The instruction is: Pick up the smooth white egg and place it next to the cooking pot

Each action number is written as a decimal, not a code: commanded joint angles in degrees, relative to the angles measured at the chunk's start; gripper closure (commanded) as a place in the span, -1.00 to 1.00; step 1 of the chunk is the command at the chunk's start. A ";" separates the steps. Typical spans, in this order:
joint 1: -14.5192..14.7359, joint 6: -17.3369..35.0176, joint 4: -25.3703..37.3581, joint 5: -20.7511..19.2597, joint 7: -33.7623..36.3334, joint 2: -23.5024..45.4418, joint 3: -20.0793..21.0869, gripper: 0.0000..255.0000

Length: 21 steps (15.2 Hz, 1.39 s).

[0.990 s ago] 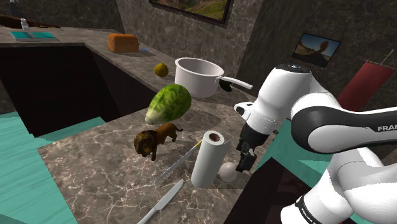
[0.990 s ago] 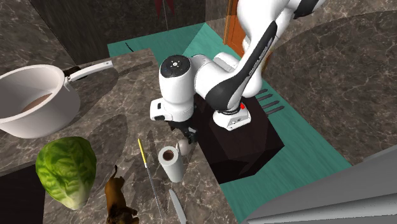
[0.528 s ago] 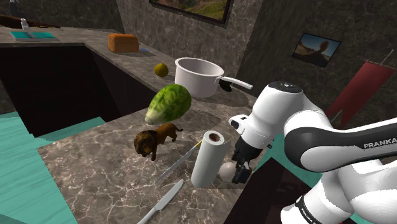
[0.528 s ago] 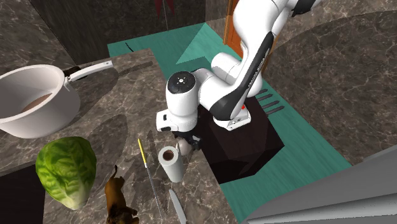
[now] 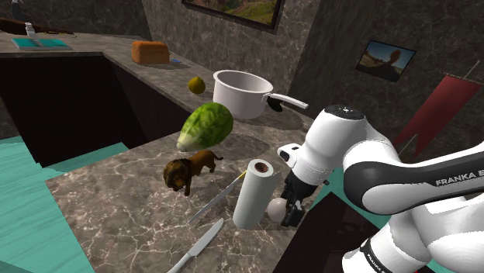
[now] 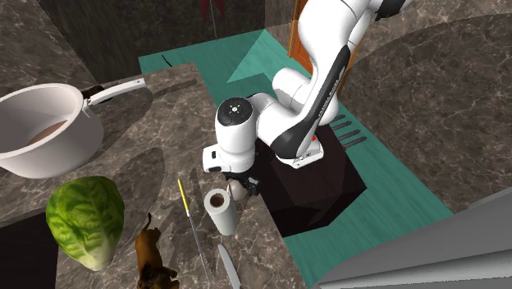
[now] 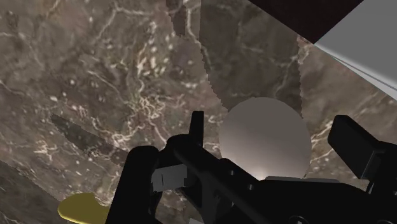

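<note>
White and smooth, the egg (image 5: 277, 208) lies on the marbled desk (image 5: 116, 209), just beside an upright paper-towel roll (image 5: 254, 194) (well apart from the cooking pot (image 5: 242, 94)). The pincer (image 5: 292, 215) straddles it, fingers apart, neither one touching it.

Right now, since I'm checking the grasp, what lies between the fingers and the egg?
Only bare marble counter: in the wrist view the open fingers flank the egg with a narrow gap each side.
</note>
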 commanded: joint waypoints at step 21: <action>-0.01 -10.68 4.46 -0.86 -0.19 -6.25 -1.49 1.00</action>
